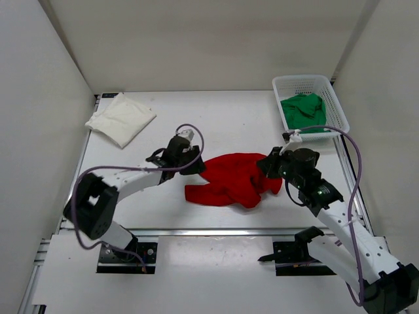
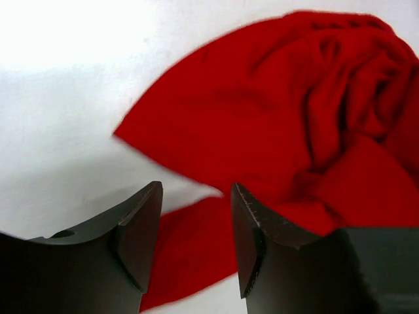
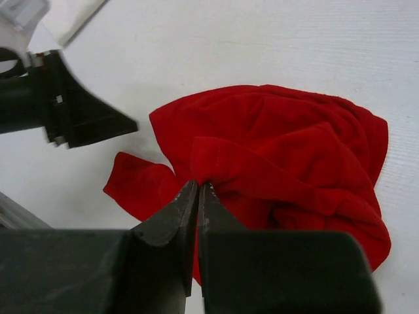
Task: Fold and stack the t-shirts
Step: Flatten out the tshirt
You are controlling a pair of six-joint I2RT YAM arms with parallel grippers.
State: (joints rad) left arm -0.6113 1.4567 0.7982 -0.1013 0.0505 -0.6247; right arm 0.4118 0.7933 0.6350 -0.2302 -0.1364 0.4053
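Note:
The red t-shirt lies crumpled in the middle of the table. My right gripper is at its right side, and in the right wrist view the jaws are shut on a hemmed fold of the red cloth. My left gripper hangs at the shirt's left edge, open, with red cloth showing past the gap and nothing between its fingers. The cream-white t-shirt lies folded at the back left. The green t-shirt sits bunched in the basket.
A white mesh basket stands at the back right corner. White walls close in the table on the left, back and right. The left gripper shows in the right wrist view, left of the red shirt.

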